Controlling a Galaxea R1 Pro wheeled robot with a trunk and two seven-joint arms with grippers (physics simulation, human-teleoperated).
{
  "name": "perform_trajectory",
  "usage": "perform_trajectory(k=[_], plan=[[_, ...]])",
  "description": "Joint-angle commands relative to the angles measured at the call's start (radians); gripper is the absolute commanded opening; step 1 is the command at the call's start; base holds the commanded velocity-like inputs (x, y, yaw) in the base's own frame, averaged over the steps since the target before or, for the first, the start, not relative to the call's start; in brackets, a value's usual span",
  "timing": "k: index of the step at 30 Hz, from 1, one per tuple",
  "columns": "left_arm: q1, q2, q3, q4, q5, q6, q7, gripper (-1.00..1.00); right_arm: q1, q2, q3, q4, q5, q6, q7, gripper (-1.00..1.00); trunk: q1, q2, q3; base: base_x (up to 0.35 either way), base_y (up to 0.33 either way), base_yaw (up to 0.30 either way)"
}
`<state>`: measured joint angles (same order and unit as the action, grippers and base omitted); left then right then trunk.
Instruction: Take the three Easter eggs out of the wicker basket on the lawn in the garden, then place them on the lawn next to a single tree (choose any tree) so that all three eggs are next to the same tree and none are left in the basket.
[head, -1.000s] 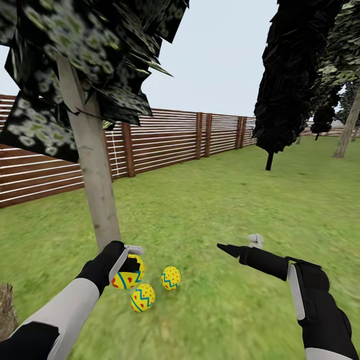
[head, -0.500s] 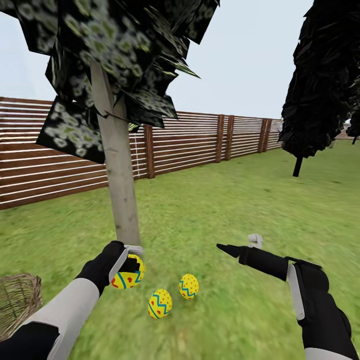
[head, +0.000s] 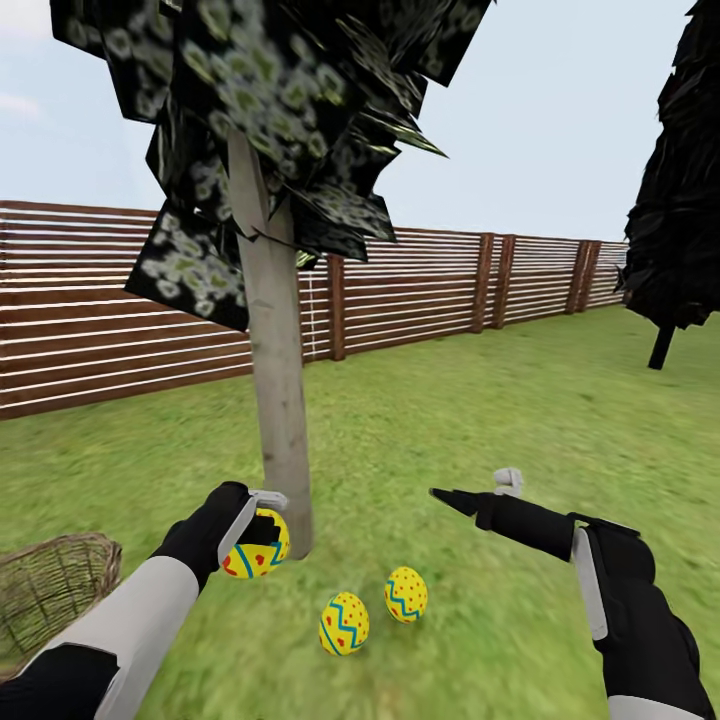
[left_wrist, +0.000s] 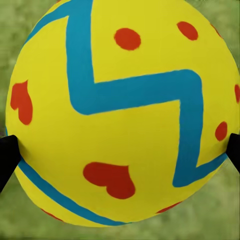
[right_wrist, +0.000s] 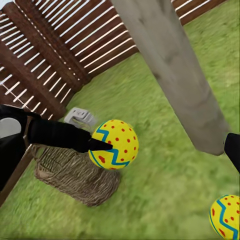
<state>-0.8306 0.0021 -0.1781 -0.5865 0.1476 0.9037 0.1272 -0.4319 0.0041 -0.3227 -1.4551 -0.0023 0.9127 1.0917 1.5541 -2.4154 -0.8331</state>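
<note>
My left gripper (head: 262, 530) is shut on a yellow Easter egg (head: 257, 548) with red dots and blue zigzags, held just above the lawn (head: 450, 420) in front of the tree's pale trunk (head: 278, 400). In the left wrist view that egg (left_wrist: 120, 110) sits between the two black fingertips (left_wrist: 6, 156). Two more eggs lie on the grass by the trunk's base, one nearer me (head: 343, 623) and one a little further right (head: 406, 594). The wicker basket (head: 50, 585) stands at the lower left. My right gripper (head: 470, 488) hangs open and empty over the grass to the right.
A brown slatted fence (head: 430, 285) runs behind the tree. An all-black tree (head: 680, 200) stands at the far right. The right wrist view has the held egg (right_wrist: 114, 144), the basket (right_wrist: 75, 172), the trunk (right_wrist: 175, 70) and one lying egg (right_wrist: 226, 215).
The whole view has swung left: trunk and the two lying eggs sit further right in the picture, and more of the basket shows. The left gripper still holds its egg.
</note>
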Motion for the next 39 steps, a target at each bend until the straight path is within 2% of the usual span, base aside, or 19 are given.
perform_trajectory(k=[1,3,15,25,27,32,39], plan=[[-0.001,0.001,-0.004,-0.001,0.01,0.002,0.009,-1.0,-0.001,0.0,-0.002,-0.001,-0.001,0.008,0.004,1.0,0.0,0.0,0.0,0.007,-0.001,0.258],[-0.001,0.0,-0.004,-0.001,0.01,0.002,0.009,-1.0,-0.001,0.0,-0.003,-0.001,-0.005,0.008,0.005,1.0,0.0,0.0,0.001,0.004,0.0,0.241],[-0.001,-0.001,-0.004,-0.001,0.01,-0.002,0.011,-1.0,-0.001,0.0,-0.003,-0.001,-0.008,0.008,0.005,1.0,0.046,-0.084,-0.036,0.0,0.0,0.026],[-0.001,-0.001,-0.004,-0.001,0.01,-0.004,0.01,-1.0,-0.001,0.0,-0.001,-0.001,-0.008,0.007,0.005,1.0,0.05,-0.087,-0.071,0.0,0.0,-0.095],[-0.001,-0.001,-0.004,-0.001,0.009,-0.004,0.01,-1.0,-0.001,0.0,0.013,-0.001,-0.003,0.008,0.004,1.0,0.051,-0.087,-0.078,0.0,0.0,-0.025],[-0.002,-0.001,-0.004,-0.01,0.009,-0.015,0.012,-1.0,-0.001,0.004,0.041,-0.006,-0.008,0.005,0.032,1.0,0.051,-0.087,-0.078,-0.087,-0.057,0.0],[-0.002,-0.001,-0.004,-0.01,0.009,-0.015,0.012,-1.0,-0.001,0.004,0.043,-0.006,-0.008,0.005,0.038,1.0,0.051,-0.087,-0.078,-0.101,-0.076,0.0]])
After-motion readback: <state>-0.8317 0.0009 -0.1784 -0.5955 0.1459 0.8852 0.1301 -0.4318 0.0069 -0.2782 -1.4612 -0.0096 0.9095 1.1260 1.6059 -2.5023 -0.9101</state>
